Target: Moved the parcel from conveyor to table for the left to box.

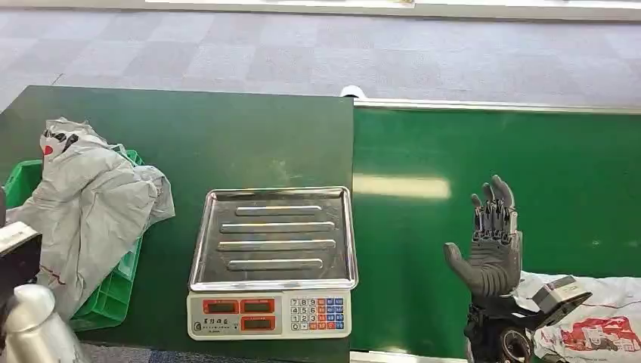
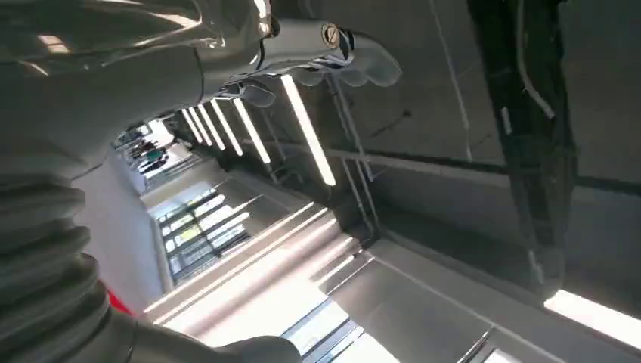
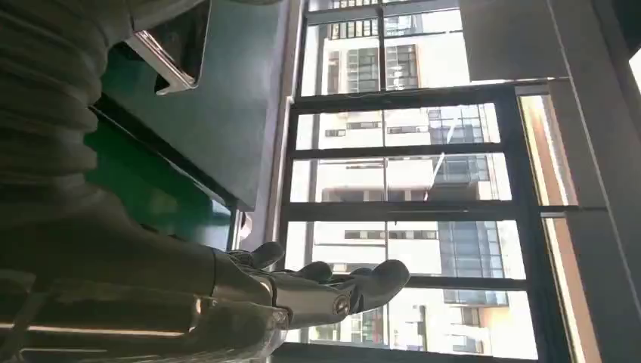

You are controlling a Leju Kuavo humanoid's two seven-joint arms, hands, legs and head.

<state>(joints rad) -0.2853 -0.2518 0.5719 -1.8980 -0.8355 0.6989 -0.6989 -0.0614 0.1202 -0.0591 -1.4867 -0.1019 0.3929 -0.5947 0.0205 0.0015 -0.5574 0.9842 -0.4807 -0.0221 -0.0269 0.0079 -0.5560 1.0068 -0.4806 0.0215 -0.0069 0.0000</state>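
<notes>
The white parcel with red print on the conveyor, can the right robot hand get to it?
Probably yes. The right robot hand is open and raised just beside the white parcel on the green conveyor, and nothing lies between them. It would need to turn and lower first.

From my feed: scale (image 1: pixel 272 261) sits mid-desk (image 1: pixel 227 136), crate (image 1: pixel 113 283) with a bag (image 1: pixel 91 204) in it off to its left — conveyor (image 1: pixel 491 151) to the right, parcel (image 1: pixel 597 321) on its near edge.
</notes>
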